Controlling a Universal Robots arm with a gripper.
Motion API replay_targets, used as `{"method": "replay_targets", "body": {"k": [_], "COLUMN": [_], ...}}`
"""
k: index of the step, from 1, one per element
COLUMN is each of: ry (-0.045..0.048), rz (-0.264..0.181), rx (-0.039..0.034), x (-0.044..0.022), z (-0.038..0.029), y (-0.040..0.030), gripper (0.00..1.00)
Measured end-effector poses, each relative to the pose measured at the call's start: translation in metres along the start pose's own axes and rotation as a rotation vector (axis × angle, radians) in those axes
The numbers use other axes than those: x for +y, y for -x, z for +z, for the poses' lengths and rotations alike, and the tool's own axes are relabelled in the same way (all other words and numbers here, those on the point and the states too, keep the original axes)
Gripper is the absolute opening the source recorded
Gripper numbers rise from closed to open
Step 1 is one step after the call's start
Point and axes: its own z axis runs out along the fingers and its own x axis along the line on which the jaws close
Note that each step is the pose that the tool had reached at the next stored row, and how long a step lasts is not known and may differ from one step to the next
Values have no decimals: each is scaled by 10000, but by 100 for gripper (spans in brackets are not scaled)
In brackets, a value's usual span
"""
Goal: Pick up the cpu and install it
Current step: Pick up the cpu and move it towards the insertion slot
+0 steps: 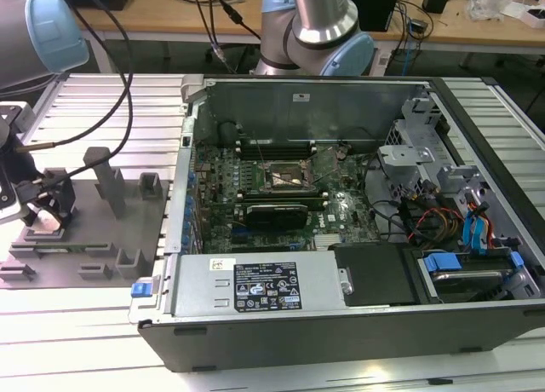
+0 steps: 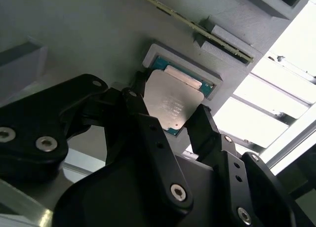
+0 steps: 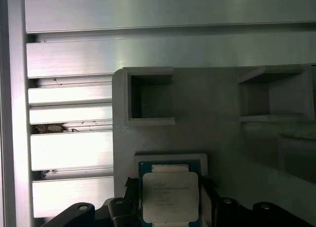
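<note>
At the exterior view's left the gripper is hanging low over the grey tray, which is lying on the slatted metal table; in both wrist views the cpu is sitting in a shallow square recess of that tray, silver top facing up; the black fingers are standing at its two opposite edges, closed in against them, so the hand is pinching the chip while it is resting in its pocket. Moving right, the open computer case is lying on its side just beside the tray; the dark socket frame is sitting on the board near the middle, the long black card just in front of it; blue-tabbed drive bays are filling the right end.
</note>
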Motion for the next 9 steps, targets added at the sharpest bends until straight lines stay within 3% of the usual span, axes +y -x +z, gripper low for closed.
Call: {"method": "replay_targets", "body": {"k": [2,9], "ry": [-1,-1], "rz": [1,-6], "rx": [1,3], "x": [0,0], "z": [-1,-8], "y": [0,0], "gripper": [55,55]}}
